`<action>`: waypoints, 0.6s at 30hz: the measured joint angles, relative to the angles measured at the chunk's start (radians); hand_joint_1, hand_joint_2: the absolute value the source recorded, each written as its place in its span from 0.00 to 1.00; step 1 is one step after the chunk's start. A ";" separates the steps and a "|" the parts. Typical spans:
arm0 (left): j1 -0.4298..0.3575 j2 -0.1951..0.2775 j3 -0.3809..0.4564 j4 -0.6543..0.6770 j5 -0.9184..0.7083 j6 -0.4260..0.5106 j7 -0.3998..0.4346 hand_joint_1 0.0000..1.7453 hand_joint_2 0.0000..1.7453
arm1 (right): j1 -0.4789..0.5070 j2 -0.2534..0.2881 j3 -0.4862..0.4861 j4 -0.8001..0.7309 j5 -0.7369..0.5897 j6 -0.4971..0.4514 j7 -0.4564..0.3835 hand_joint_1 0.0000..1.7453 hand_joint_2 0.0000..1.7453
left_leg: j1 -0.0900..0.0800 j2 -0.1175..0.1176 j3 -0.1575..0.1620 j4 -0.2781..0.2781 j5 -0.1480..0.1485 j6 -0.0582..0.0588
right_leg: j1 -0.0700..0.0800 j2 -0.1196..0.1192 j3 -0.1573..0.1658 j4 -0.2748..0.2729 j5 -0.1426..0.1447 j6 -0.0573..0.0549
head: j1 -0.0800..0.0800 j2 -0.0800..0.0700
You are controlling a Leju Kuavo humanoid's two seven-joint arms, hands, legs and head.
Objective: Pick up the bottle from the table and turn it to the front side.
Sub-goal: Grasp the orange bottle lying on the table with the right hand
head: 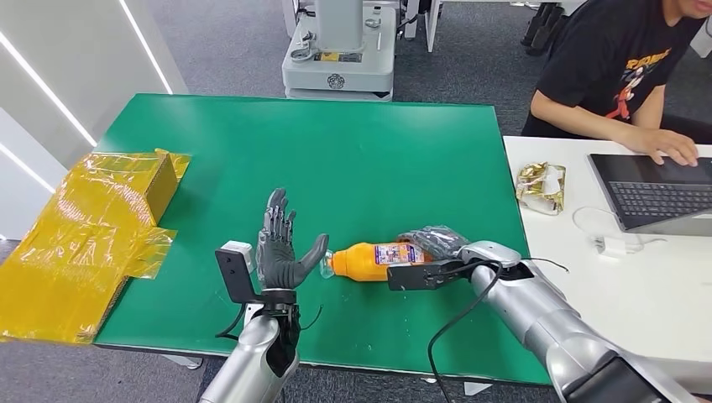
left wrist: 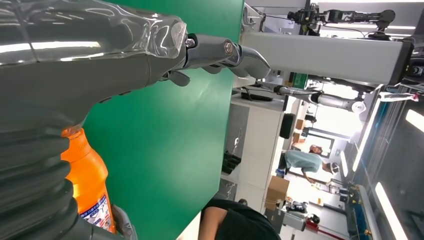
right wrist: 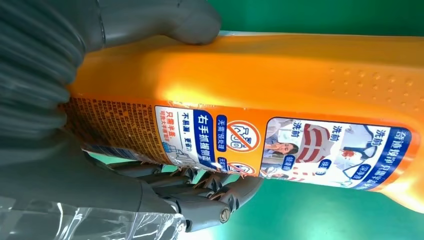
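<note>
An orange bottle (head: pixel 369 259) with a printed label lies on its side on the green table (head: pixel 336 159), its clear cap end pointing toward my left hand. My right hand (head: pixel 432 242) grips the bottle's base end, thumb on one side and fingers (right wrist: pixel 210 192) wrapped under the other. The label (right wrist: pixel 280 145) faces the right wrist camera. My left hand (head: pixel 281 248) stands upright with fingers spread, its thumb close to the cap, holding nothing. The bottle's neck (left wrist: pixel 90 175) shows beside my left hand in the left wrist view.
Crumpled yellow cardboard packaging (head: pixel 84 235) lies over the table's left edge. A white desk (head: pixel 672 277) on the right holds a laptop (head: pixel 655 193) and a gold wrapper (head: pixel 541 186); a person (head: pixel 621 67) sits there. A robot base (head: pixel 340 50) stands behind the table.
</note>
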 joint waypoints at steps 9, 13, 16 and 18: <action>0.039 0.000 0.009 -0.042 -0.017 0.033 0.004 0.00 1.00 | 0.072 0.046 -0.029 -0.036 -0.028 -0.402 0.086 1.00 1.00 | 0.000 0.000 -0.002 0.000 0.000 0.000 | 0.000 0.000 -0.002 0.000 0.000 0.000 | 0.000 0.000; 0.048 -0.001 0.013 -0.055 -0.032 0.058 0.016 0.00 1.00 | 0.133 0.076 -0.103 -0.102 -0.014 -0.752 0.147 1.00 1.00 | 0.000 -0.001 -0.004 0.000 0.000 0.000 | 0.000 -0.001 -0.004 0.000 0.000 0.000 | 0.000 0.000; 0.049 -0.002 0.013 -0.055 -0.039 0.069 0.018 0.00 1.00 | 0.200 0.096 -0.177 -0.177 0.037 -0.854 0.109 1.00 1.00 | 0.000 -0.001 -0.004 -0.001 0.000 0.000 | 0.001 -0.001 -0.004 0.000 0.000 0.000 | 0.000 0.000; 0.049 -0.003 0.013 -0.055 -0.041 0.075 0.017 0.00 1.00 | 0.272 0.120 -0.262 -0.251 0.121 -0.861 0.042 1.00 1.00 | 0.000 -0.001 -0.005 -0.001 0.000 0.000 | 0.001 -0.001 -0.004 0.000 0.000 0.000 | 0.000 0.000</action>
